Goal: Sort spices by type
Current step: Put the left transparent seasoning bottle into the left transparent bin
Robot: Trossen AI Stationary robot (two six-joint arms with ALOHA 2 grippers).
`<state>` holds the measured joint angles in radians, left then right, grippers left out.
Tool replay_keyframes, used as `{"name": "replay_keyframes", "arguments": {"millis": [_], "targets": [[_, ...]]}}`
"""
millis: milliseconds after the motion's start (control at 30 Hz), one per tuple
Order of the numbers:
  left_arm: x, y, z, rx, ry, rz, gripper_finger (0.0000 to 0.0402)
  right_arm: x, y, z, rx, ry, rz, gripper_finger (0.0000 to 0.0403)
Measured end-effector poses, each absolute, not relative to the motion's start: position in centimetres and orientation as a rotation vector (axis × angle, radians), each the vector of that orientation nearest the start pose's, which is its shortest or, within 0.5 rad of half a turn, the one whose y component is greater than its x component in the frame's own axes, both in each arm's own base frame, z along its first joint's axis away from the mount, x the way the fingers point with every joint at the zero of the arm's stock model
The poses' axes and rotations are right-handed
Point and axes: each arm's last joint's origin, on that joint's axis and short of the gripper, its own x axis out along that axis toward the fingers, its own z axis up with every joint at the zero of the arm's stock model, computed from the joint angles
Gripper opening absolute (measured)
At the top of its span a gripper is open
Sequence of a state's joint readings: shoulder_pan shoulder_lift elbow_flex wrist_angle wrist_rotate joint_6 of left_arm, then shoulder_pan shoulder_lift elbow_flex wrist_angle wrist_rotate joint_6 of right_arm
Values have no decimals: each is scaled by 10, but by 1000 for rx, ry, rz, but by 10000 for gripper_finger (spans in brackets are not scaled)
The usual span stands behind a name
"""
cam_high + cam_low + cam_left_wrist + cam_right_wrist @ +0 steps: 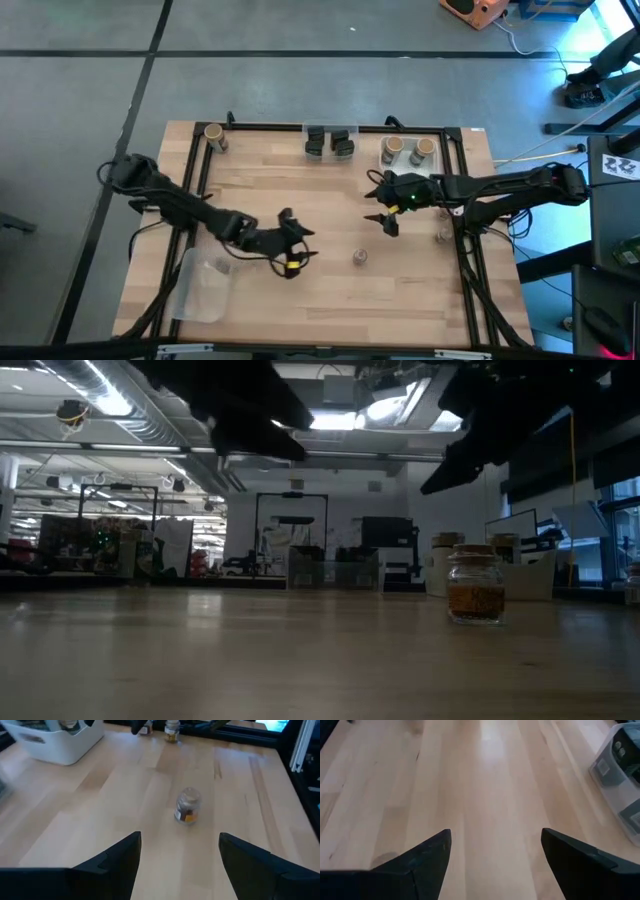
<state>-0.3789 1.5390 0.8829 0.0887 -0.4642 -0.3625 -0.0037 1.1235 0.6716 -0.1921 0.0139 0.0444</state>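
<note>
A tiny brown-topped spice jar stands upright on its base on the bare wood at the near middle. My left gripper hovers to the jar's left, open, pointing toward it. My right gripper hangs open over bare wood, nearer the far side. Tan-topped jars stand in a white tray at the far right. Dark boxy jars sit in a clear tray at the far middle. One tan-topped jar stands at the far left corner.
Another small jar stands near the table's right edge. A shallow clear tray lies at the near left. A black frame rail runs round the tabletop. Open wood lies between the two grippers.
</note>
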Motion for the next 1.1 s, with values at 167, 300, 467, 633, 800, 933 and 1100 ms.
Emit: {"name": "replay_keyframes", "arguments": {"millis": [167, 300, 467, 633, 800, 933, 1100], "targets": [[327, -94, 196, -153, 461, 138, 251, 223, 6, 224, 29, 657, -4, 308], [340, -87, 181, -172, 449, 105, 251, 214, 9, 213, 29, 670, -21, 308], [360, -84, 173, -147, 457, 115, 251, 203, 14, 202, 53, 683, -43, 308], [386, -89, 173, -73, 446, 84, 251, 193, 18, 194, 80, 691, -44, 308], [410, -95, 167, -27, 445, 72, 251, 188, 20, 188, 107, 702, -45, 308], [428, -100, 161, -28, 437, 63, 251, 186, 20, 184, 115, 712, -50, 308], [444, -102, 143, -36, 460, 65, 250, 184, 19, 181, 111, 725, -51, 308]]}}
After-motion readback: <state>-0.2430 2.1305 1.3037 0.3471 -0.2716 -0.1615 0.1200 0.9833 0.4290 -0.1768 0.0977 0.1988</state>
